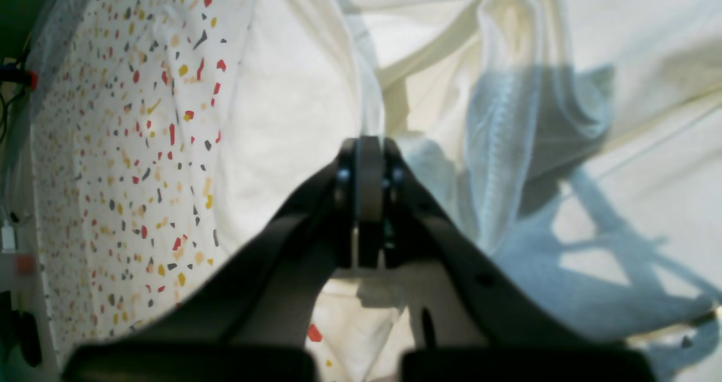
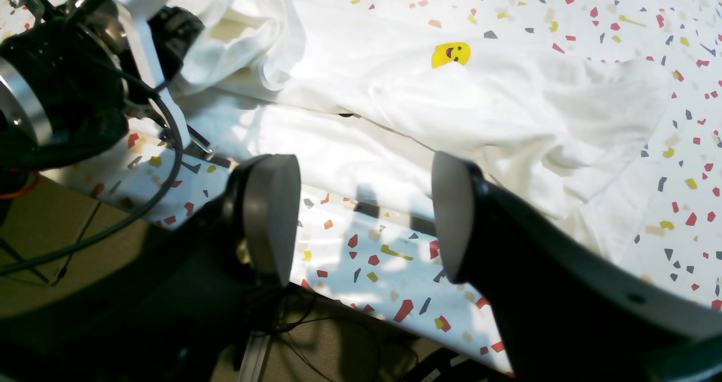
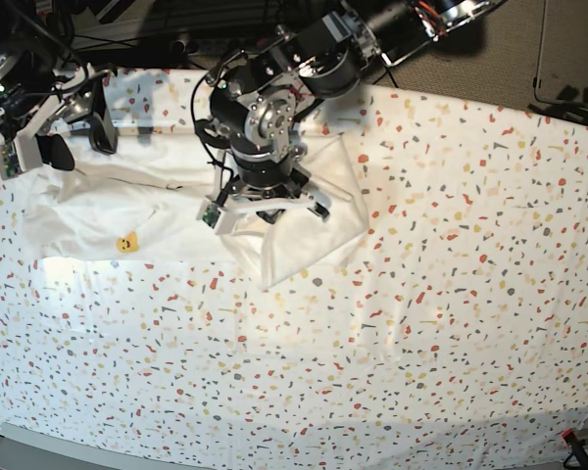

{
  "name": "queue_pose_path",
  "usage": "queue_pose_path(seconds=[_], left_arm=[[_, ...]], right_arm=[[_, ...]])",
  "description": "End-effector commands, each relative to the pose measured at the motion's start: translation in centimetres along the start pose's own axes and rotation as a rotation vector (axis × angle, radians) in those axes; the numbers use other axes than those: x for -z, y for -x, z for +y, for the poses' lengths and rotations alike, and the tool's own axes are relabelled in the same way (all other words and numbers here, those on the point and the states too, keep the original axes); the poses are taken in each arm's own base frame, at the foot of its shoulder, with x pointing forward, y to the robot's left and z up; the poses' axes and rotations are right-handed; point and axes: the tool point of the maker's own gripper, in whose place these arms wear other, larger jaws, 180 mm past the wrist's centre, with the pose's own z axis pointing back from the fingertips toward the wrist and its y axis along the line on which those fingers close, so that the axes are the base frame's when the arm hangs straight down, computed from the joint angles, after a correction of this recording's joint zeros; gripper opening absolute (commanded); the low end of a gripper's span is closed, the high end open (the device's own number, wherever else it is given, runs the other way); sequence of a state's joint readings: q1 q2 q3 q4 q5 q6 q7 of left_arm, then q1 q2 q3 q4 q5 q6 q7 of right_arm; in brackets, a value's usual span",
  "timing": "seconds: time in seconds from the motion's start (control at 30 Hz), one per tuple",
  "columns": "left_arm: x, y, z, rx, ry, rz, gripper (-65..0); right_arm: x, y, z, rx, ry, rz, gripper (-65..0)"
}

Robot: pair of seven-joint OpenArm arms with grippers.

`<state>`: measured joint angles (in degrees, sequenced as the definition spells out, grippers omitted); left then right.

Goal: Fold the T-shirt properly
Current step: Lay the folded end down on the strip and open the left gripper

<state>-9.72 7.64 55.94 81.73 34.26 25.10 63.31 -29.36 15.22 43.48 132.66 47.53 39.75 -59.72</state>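
The white T-shirt lies crumpled at the table's far left in the base view, plain side up, with a small yellow smiley mark showing. My left gripper points down onto the shirt's right part. In the left wrist view it is shut, with bunched shirt fabric rising around the tips. My right gripper is open and empty at the shirt's far left edge. In the right wrist view it hangs over the table edge, short of the shirt and the smiley.
The terrazzo-speckled tablecloth covers the table. The left arm's body stands close by in the right wrist view. Cables and floor lie beyond the table edge. A red clamp sits at the near right corner.
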Motion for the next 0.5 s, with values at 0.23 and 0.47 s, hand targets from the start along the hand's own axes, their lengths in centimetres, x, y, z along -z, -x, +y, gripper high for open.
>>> queue_pose_path(seconds=[0.23,0.47], left_arm=[[-2.0,-4.9,-2.1,-0.095,0.139,-0.18,-65.0],[-5.5,-7.7,-4.6,-0.065,0.237,-0.32,-65.0]], right_arm=[[-0.3,-1.0,0.1,-0.024,-0.004,-0.035,-28.4],[-0.3,-1.0,0.1,-0.024,-0.004,-0.036,-28.4]])
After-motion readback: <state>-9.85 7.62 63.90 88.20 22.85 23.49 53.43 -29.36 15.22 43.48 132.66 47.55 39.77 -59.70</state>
